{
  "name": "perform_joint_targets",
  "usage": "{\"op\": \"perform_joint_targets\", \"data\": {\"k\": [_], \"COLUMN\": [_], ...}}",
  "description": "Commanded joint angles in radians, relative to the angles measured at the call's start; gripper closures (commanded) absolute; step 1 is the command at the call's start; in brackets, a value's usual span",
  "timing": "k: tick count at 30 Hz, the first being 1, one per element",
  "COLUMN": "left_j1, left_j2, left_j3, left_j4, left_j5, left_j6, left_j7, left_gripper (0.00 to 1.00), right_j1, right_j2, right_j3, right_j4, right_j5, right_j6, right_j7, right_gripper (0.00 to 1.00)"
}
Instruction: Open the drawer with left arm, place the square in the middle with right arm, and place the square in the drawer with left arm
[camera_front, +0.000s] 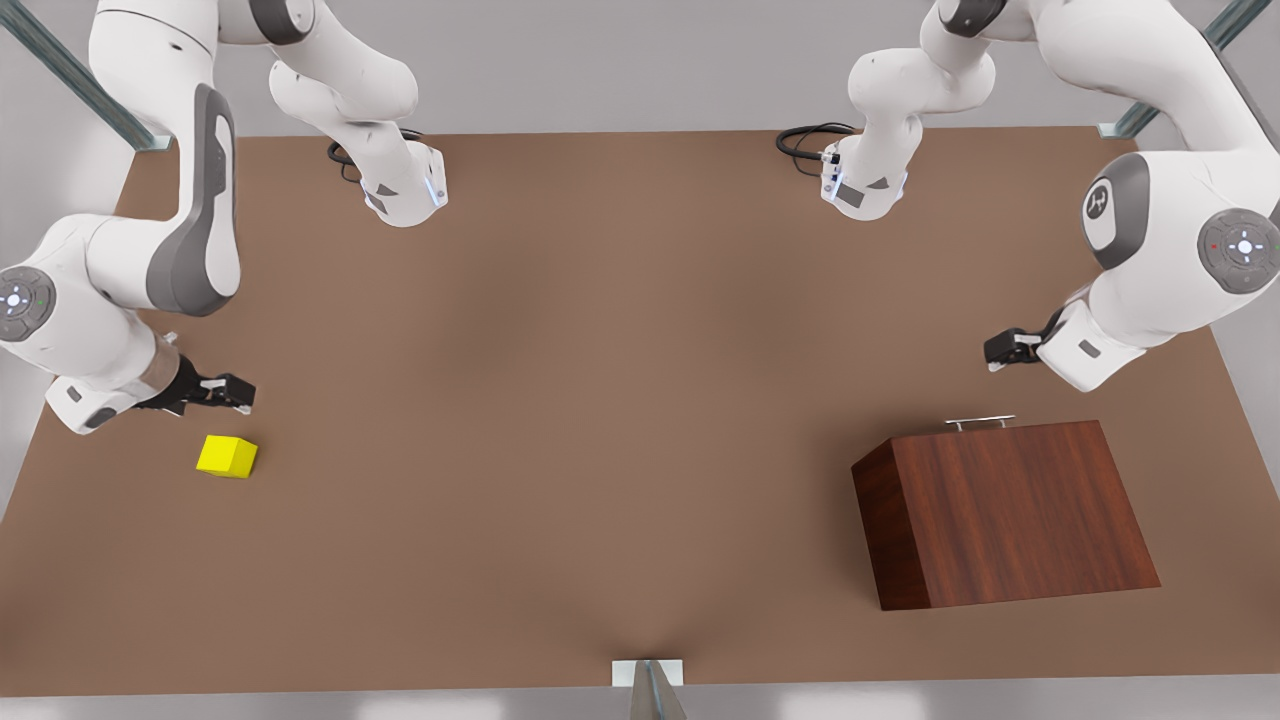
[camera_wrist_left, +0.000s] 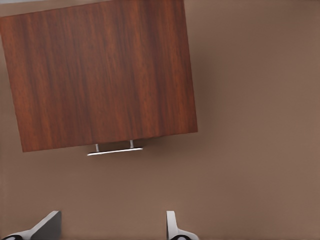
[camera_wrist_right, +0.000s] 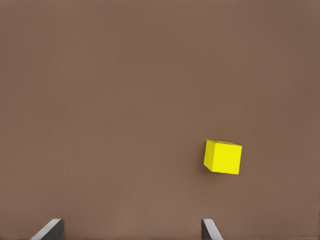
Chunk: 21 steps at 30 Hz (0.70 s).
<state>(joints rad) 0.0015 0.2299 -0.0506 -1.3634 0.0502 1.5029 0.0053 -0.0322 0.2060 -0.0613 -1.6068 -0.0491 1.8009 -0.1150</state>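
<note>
We see one brown desk, two white Franka arms, one wooden cabinet, one yellow cube.

The cabinet sits on the front view's right, slant top up, drawer shut, one silver bar handle on the side facing the arms. The cube sits on the desk at the front view's left, well apart from the cabinet and off the middle.

Left end effector hovers near the handle, above and just to the front view's right of it, not touching; in the left wrist view its fingers stand spread, released, with the handle ahead of them. Right end effector hovers just beside the cube, not touching; the right wrist view shows fingers apart, empty, cube off to one side of the gap.

We judge nothing is done yet; drawer opening comes first.

Risks: the handle is thin, and the left fingers could close beside it or slip off on the pull, dragging the cabinet. The cube is rotated and off the right end effector's centre line, so a straight descent may clip a corner and knock it away.
</note>
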Motion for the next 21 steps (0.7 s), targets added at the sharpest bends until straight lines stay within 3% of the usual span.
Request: {"op": "perform_joint_targets", "data": {"k": [1,3,5,8,9,11,13,21], "left_j1": [0.002,0.000,-0.002,-0.002,-0.002,-0.002,-0.002,0.000], "left_j2": [-0.001,0.003,-0.069,-0.245,-0.332,-0.394,-0.405,-0.339], "left_j3": [0.000,0.003,0.031,0.049,0.049,0.051,0.064,0.095], "left_j4": [0.000,-0.005,-0.132,-0.463,-0.650,-0.815,-0.899,-1.033], "left_j5": [0.002,0.002,-0.006,-0.009,-0.009,-0.009,-0.009,-0.073], "left_j6": [0.010,0.017,0.126,0.408,0.580,0.752,0.856,1.102], "left_j7": [-0.001,-0.102,-0.367,-0.867,-0.981,-1.189,-1.298,-1.435], "left_gripper": [0.00,0.00,0.00,0.00,0.00,0.00,0.00,0.00], "right_j1": [0.000,-0.028,-0.092,-0.189,-0.224,-0.261,-0.268,-0.301], "right_j2": [0.001,0.049,0.147,0.263,0.305,0.363,0.392,0.524], "right_j3": [0.000,-0.005,-0.005,-0.005,-0.005,-0.005,-0.005,-0.006], "right_j4": [0.001,0.011,0.082,0.085,0.087,0.080,0.082,0.125], "right_j5": [0.000,-0.014,0.000,0.022,0.025,0.031,0.031,0.115], "right_j6": [0.000,0.009,0.012,0.161,0.178,0.227,0.241,0.293], "right_j7": [0.000,0.003,0.000,-0.055,-0.049,-0.055,-0.184,-0.092], "right_gripper": [0.00,0.00,0.00,0.00,0.00,0.00,0.00,0.00]}}
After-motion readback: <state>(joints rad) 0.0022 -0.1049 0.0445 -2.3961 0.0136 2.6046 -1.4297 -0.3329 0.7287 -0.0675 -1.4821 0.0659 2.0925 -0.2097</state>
